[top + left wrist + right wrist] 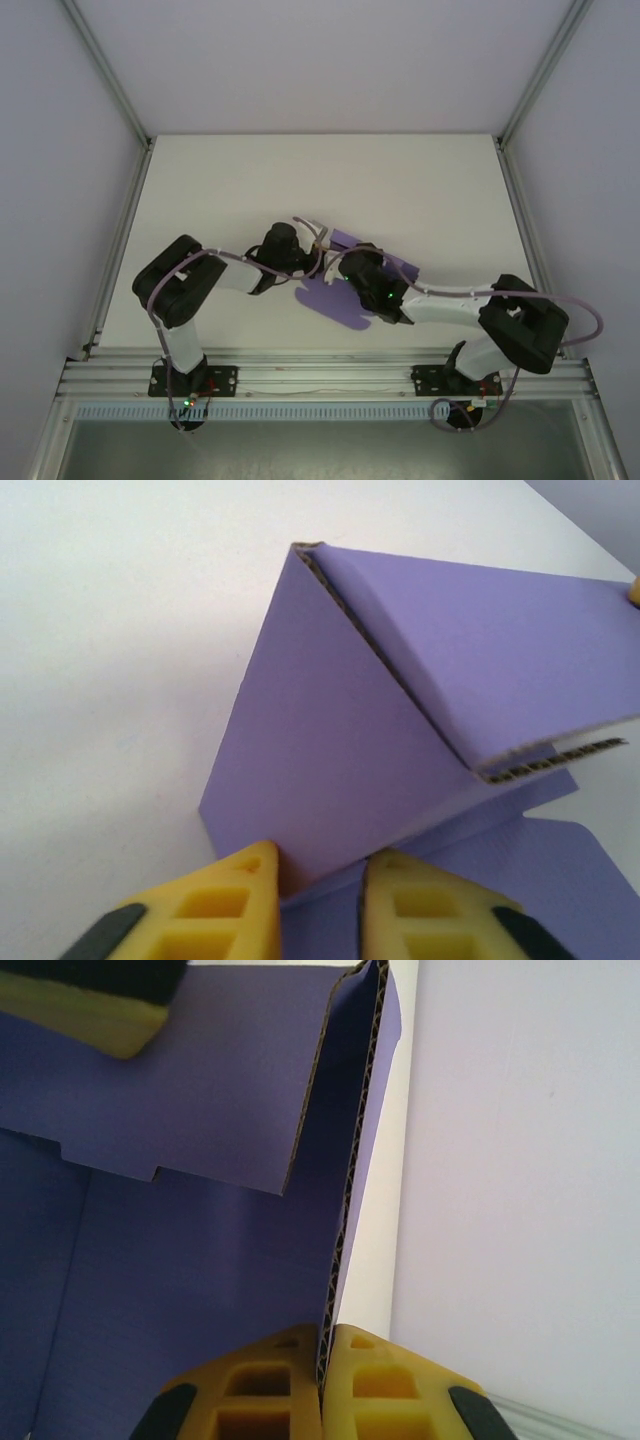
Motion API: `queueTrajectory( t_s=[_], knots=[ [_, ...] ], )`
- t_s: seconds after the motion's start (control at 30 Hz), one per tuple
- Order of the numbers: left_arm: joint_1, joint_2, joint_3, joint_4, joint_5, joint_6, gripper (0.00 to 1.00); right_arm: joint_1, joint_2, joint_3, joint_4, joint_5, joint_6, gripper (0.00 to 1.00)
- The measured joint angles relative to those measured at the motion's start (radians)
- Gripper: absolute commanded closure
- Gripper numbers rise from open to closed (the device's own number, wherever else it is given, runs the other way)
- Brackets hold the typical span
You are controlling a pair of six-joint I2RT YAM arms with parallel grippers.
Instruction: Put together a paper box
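The paper box (345,305) is violet-purple corrugated card, partly folded, lying mid-table between both arms. My left gripper (322,245) is at its far left side. In the left wrist view the yellow fingers (245,900) stand a short way apart around the lower corner of a raised purple panel (340,740), and the left pad touches its edge. My right gripper (340,272) is shut on an upright wall of the box (200,1260). That wall runs edge-on between the pressed pads of the gripper (322,1355). A finger of the left gripper (90,1010) shows at the top left of the right wrist view.
The white table (320,180) stretches behind the box to the back wall. Aluminium frame posts (110,90) rise at both rear corners. A metal rail (320,375) carrying both arm bases runs along the near edge.
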Motion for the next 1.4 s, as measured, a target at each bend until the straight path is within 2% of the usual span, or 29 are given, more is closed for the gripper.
queueTrajectory(
  t_s=[0.07, 0.3, 0.33, 0.47, 0.5, 0.73, 0.8, 0.93, 1.13, 1.23, 1.4],
  knots=[
    [-0.010, 0.000, -0.008, 0.019, -0.032, 0.003, 0.96, -0.008, -0.006, 0.010, -0.027, -0.007, 0.021, 0.99],
    [-0.016, 0.011, -0.016, 0.068, -0.069, -0.019, 0.96, -0.047, -0.018, 0.034, -0.080, -0.054, 0.065, 0.96],
    [-0.016, 0.016, -0.016, 0.076, -0.069, -0.023, 0.91, -0.053, -0.023, 0.036, -0.086, -0.068, 0.073, 0.96],
    [-0.016, 0.039, 0.002, 0.088, -0.033, -0.019, 0.53, -0.073, -0.036, 0.046, -0.115, -0.113, 0.089, 0.98],
    [-0.016, 0.043, 0.016, 0.076, -0.021, -0.009, 0.48, -0.074, -0.036, 0.047, -0.117, -0.116, 0.088, 0.99],
    [-0.013, 0.046, 0.093, -0.070, -0.011, 0.089, 0.44, -0.079, -0.039, 0.049, -0.125, -0.123, 0.097, 1.00],
    [-0.009, 0.046, 0.101, -0.089, -0.013, 0.109, 0.40, -0.079, -0.040, 0.058, -0.145, -0.129, 0.100, 1.00],
    [0.002, 0.046, 0.124, -0.137, -0.013, 0.121, 0.25, -0.082, -0.040, 0.082, -0.197, -0.140, 0.115, 1.00],
    [0.020, 0.046, 0.127, -0.153, -0.023, 0.125, 0.16, -0.082, -0.041, 0.087, -0.208, -0.143, 0.130, 1.00],
    [0.031, 0.047, 0.129, -0.158, -0.017, 0.127, 0.04, -0.082, -0.041, 0.090, -0.214, -0.146, 0.138, 1.00],
    [0.050, 0.079, 0.147, -0.141, 0.060, 0.140, 0.04, -0.086, -0.041, 0.092, -0.217, -0.153, 0.141, 1.00]
  ],
)
